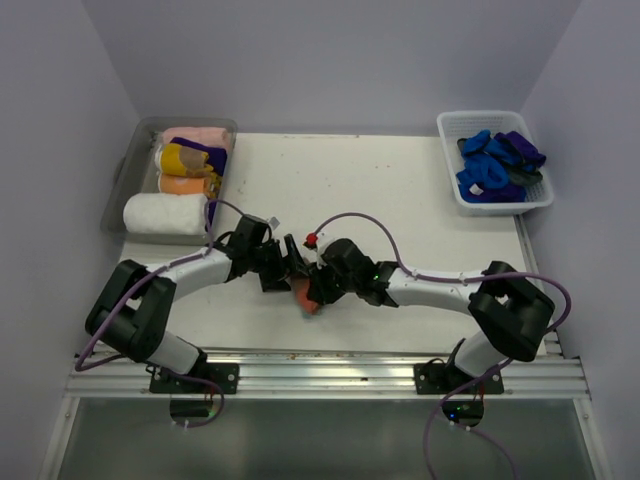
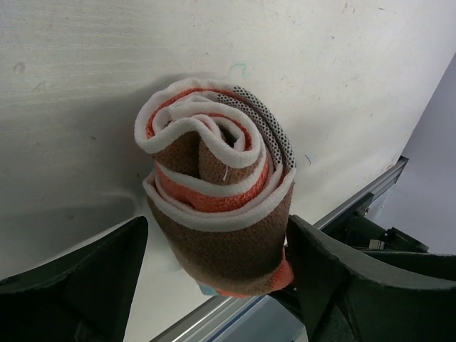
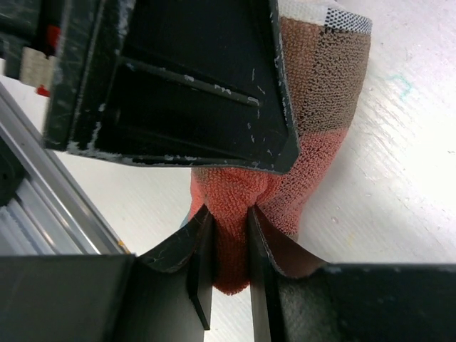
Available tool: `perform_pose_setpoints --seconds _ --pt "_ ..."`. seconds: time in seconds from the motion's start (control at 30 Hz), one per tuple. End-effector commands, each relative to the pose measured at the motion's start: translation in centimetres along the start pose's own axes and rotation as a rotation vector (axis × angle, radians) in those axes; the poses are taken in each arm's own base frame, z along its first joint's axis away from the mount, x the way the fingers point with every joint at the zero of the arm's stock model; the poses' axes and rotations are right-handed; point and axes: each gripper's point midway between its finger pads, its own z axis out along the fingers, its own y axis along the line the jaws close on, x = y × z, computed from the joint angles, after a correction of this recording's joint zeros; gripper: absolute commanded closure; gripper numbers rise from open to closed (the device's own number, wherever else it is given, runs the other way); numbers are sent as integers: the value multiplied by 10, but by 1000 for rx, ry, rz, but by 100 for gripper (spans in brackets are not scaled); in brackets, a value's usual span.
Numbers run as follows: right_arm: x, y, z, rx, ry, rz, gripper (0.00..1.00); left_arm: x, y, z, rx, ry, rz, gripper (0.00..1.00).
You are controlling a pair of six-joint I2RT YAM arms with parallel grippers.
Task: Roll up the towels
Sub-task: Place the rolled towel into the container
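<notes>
We begin at the right pincer [image 3: 226, 249]. Its two black fingers are drawn narrow and pinch a fold at the orange-red end of the rust-brown towel [image 3: 320, 92]. From that grip the cloth runs away from the fingers, orange-red first, then brown, ending in a white edge. A large black part of the other arm sits just beyond the right pincer, close over the towel.

The left pincer [image 2: 217, 235] stands wide open and grips nothing. The same towel sits between its fingers as a roll, its spiral end facing the wrist camera, with brown, orange and white layers coiled together. One side of the roll seems to touch one finger; a gap shows at the other finger.

From above, the two pincers meet tip to tip over the towel, which rests on the white surface [image 1: 400, 190].

Well off to the left pincer's outer side, at the far corner, lies a clear grey tray [image 1: 125, 180] holding rolled towels: a pink towel [image 1: 200, 137], a mustard yellow towel [image 1: 180, 158], a purple towel [image 1: 213, 155], an orange towel [image 1: 180, 184] and a bigger white towel [image 1: 160, 215].

Well off to the right pincer's outer side, at the other far corner, a white slotted basket [image 1: 490, 207] holds loose blue towels [image 1: 485, 170] and other purple ones.
</notes>
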Motion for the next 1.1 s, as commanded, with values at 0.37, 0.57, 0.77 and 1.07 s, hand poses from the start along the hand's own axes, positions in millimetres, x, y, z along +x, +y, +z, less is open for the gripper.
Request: perform_pose_setpoints --seconds 0.37,0.57,0.77,1.07 --pt "-6 16 2 -131 -58 157 78 0 -3 15 58 9 -37 32" --pt "-7 17 2 -142 -61 165 77 -2 -4 19 72 2 -38 41" --pt "-9 18 0 -135 -54 148 56 -8 -10 20 88 -6 -24 72" --pt "-48 4 -55 11 -150 47 23 -34 -44 0 156 -89 60 91"
